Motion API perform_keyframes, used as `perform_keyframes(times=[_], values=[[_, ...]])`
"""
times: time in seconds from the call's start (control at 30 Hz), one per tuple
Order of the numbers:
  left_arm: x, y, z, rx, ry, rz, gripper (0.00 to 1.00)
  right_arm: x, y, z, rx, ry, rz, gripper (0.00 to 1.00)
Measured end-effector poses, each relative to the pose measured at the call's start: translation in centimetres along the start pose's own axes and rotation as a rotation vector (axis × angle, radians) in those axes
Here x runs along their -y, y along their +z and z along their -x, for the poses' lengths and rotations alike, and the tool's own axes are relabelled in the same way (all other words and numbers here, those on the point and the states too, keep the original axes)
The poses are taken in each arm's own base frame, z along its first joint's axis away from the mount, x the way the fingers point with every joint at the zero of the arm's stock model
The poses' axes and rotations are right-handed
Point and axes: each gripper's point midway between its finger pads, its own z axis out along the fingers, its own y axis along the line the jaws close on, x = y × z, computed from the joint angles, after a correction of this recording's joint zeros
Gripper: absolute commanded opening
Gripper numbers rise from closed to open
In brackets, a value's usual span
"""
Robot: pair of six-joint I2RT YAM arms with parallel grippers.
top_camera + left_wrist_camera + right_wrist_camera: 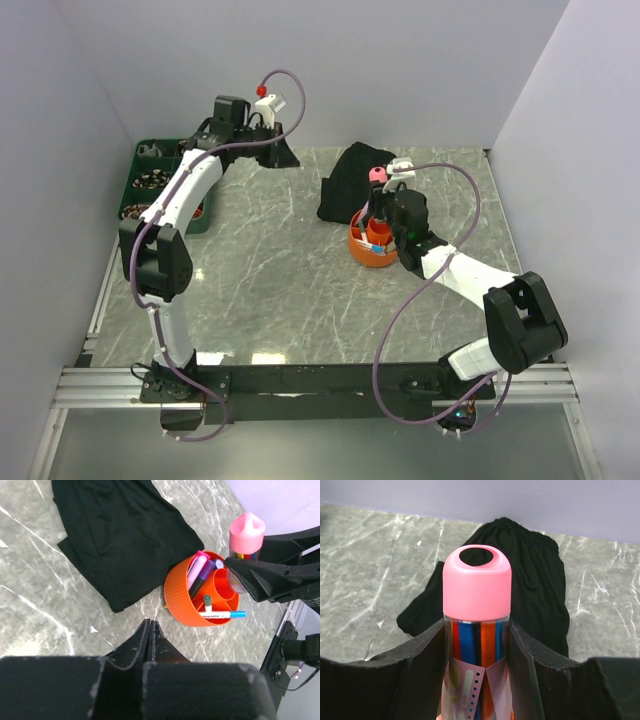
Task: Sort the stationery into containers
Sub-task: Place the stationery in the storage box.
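Note:
My right gripper [476, 626] is shut on a clear tube of coloured pens with a pink cap [477, 587], held upright. The top view shows this tube [377, 176] standing over the round orange tub [366, 255], with the right gripper [384, 213] at its side. Inside the orange tub [179, 600] are a pink and purple marker [198, 571], a green-capped pen [207, 600] and a white pen with a blue cap [223, 614]. My left gripper [150, 629] is shut and empty, raised at the back left [282, 154]. The dark green tray [141, 151] sits at the far left.
A black fabric heap [350, 180] lies just behind the orange tub, spread flat in the left wrist view [120, 535]. Coiled rubber bands [150, 180] fill some tray compartments. White walls close in the table on three sides.

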Motion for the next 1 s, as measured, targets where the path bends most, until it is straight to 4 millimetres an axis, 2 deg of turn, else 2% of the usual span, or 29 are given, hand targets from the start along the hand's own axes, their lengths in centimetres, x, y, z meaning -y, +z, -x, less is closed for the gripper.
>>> perform_keyframes(times=[0.17, 0.27, 0.33, 0.43, 0.57, 0.7, 0.9, 1.0], values=[[-0.1, 0.5, 1.8, 0.041, 0.017, -0.033, 0.02, -0.2, 0.1, 0.4, 0.017, 0.012, 0.01, 0.0], [0.6, 2.3, 3.9, 0.096, 0.009, -0.152, 0.01, -0.4, 0.2, 0.5, 0.026, 0.019, 0.015, 0.0], [1.0, 3.9, 4.5, 0.126, -0.02, -0.262, 0.04, -0.5, 0.3, 0.5, 0.028, 0.022, 0.023, 0.0], [1.0, 6.4, 3.3, 0.111, -0.077, -0.372, 0.07, -0.8, 0.4, 0.1, 0.019, 0.022, 0.037, 0.0], [1.6, 10.2, 0.0, 0.046, -0.164, -0.476, 0.08, -0.9, 0.5, -0.2, 0.013, 0.021, 0.042, 0.0], [3.9, 13.1, -2.7, -0.013, -0.195, -0.555, 0.07, -1.0, 0.5, -0.2, 0.013, 0.02, 0.045, 0.0], [7.8, 14.9, -3.1, -0.023, -0.147, -0.639, 0.06, -1.4, 0.5, -0.3, 0.008, 0.019, 0.068, 0.0], [8.5, 14.9, -2.6, -0.008, -0.133, -0.652, 0.06, -1.4, 0.5, 0.2, 0.023, 0.02, 0.069, 0.0]])
